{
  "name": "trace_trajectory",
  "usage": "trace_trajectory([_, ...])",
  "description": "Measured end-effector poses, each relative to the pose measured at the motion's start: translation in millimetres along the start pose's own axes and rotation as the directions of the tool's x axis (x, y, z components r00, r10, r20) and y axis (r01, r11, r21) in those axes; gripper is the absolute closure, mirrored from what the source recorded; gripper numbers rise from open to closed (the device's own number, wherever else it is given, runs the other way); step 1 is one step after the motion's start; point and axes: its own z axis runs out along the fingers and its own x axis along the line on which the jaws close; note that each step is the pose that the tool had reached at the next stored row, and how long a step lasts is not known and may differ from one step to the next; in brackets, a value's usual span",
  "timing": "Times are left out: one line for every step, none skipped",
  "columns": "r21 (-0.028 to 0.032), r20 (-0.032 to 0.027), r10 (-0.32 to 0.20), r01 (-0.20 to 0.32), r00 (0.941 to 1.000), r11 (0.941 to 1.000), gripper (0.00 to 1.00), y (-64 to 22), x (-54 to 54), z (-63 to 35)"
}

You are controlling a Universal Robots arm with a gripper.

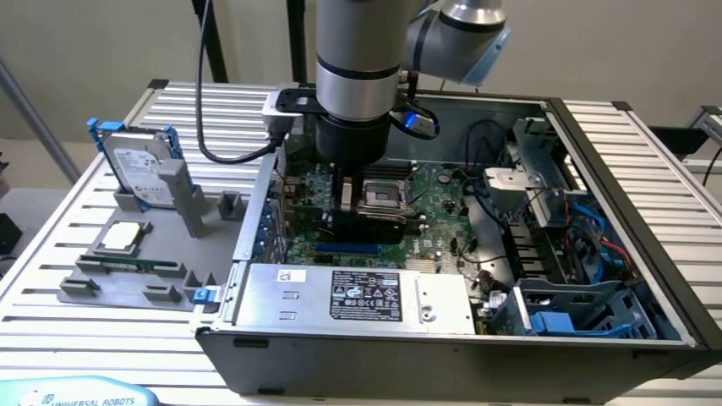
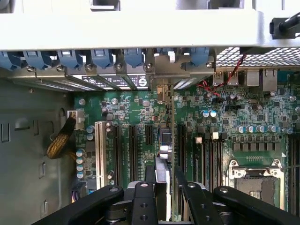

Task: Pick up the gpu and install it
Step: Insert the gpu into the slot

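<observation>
Wrist view is showing the claw point(image 2: 165, 185) squeezing the gpu point(image 2: 162, 154) from both sides, holding it on edge right over the green motherboard point(image 2: 123, 108) slots.

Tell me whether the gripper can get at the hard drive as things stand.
Probably not: the gripper is down inside the case, shut on the gpu, and the case wall stands between it and the hard drive.

"UNIVERSAL ROBOTS" stood in dark letters on the pale blue rounded casing point(image 1: 79, 394) at the exterior view's lower left. Print on the silver power supply's black-and-white label point(image 1: 367, 296) was too small to read.
</observation>
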Motion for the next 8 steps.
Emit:
trace_trajectory([0.0000, 0.0000, 0.000, 0.000, 1.0000, 1.0000, 0.73, 0.0, 0.0, 0.1])
trace_trajectory([0.0001, 0.0001, 0.000, 0.000, 1.0000, 1.0000, 0.73, 0.0, 0.0, 0.3])
trace_trajectory([0.0001, 0.0001, -0.001, 0.001, 1.0000, 1.0000, 0.73, 0.0, 0.0, 0.6])
trace_trajectory([0.0001, 0.0001, -0.001, 0.001, 1.0000, 1.0000, 0.73, 0.0, 0.0, 0.8])
trace_trajectory([0.0000, -0.0001, -0.002, 0.002, 1.0000, 1.0000, 0.73, 0.1, 0.0, 1.0])
trace_trajectory([0.0000, -0.0001, -0.004, 0.004, 1.0000, 1.0000, 0.73, 0.1, 0.0, 1.4])
trace_trajectory([0.0001, 0.0000, -0.005, 0.005, 1.0000, 1.0000, 0.73, 0.3, 0.0, 1.9])
trace_trajectory([0.0000, -0.0002, -0.007, 0.007, 1.0000, 1.0000, 0.73, 0.5, 0.0, 2.1])
